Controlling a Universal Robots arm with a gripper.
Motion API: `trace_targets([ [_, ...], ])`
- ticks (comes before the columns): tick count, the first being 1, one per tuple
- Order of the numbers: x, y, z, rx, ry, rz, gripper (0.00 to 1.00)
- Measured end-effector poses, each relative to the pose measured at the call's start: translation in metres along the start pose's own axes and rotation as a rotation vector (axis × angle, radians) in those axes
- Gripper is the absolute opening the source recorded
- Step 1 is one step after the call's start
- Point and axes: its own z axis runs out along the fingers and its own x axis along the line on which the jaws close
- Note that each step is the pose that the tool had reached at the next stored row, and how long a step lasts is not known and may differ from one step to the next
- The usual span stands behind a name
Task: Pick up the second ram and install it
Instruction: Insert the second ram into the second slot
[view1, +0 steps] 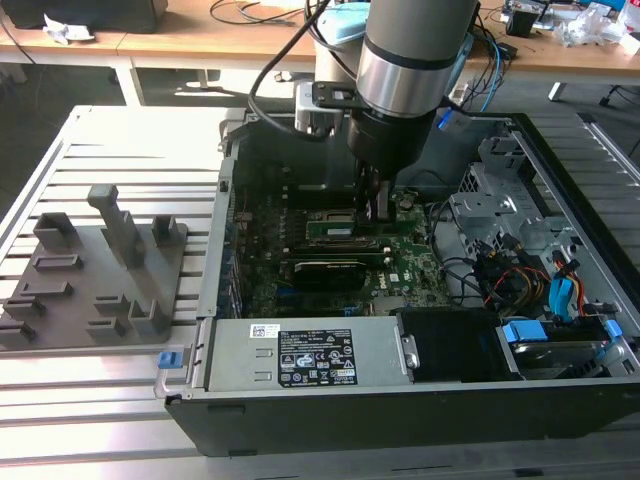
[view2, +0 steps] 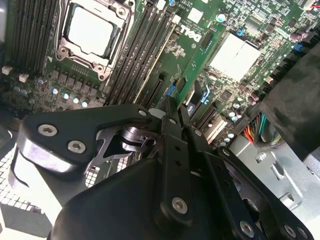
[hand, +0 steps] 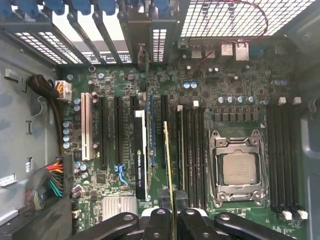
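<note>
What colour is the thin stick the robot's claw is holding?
Green with a yellowish edge; the second ram, pinched in the gripper, shows best in the first wrist view.

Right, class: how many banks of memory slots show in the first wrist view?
2. One bank lies between the CPU socket and the second ram in the tool; the other flanks the socket's far side.

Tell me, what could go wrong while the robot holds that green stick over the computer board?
The pincer grips the second ram near its middle, but the stick might tilt and miss the memory slots. It hangs close beside the black card and might bump it. Pushing down crooked could hurt a slot.
</note>
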Motion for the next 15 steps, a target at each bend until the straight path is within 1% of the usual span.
trace_targets([
  [8,0.0001,-0.0004,0.0077,0.0001,0.0000,0.000,0.14],
  [9,0.0001,-0.0004,0.0087,0.0000,-0.0016,0.000,0.14],
  [11,0.0002,-0.0007,0.0138,-0.0001,-0.0025,0.000,0.14],
  [12,-0.0008,-0.0007,0.0146,-0.0001,-0.0028,0.000,0.14],
  [13,-0.0035,-0.0006,0.0151,-0.0002,-0.0045,0.000,0.14],
  [15,-0.0061,-0.0002,0.0154,-0.0002,-0.0080,0.000,0.14],
])
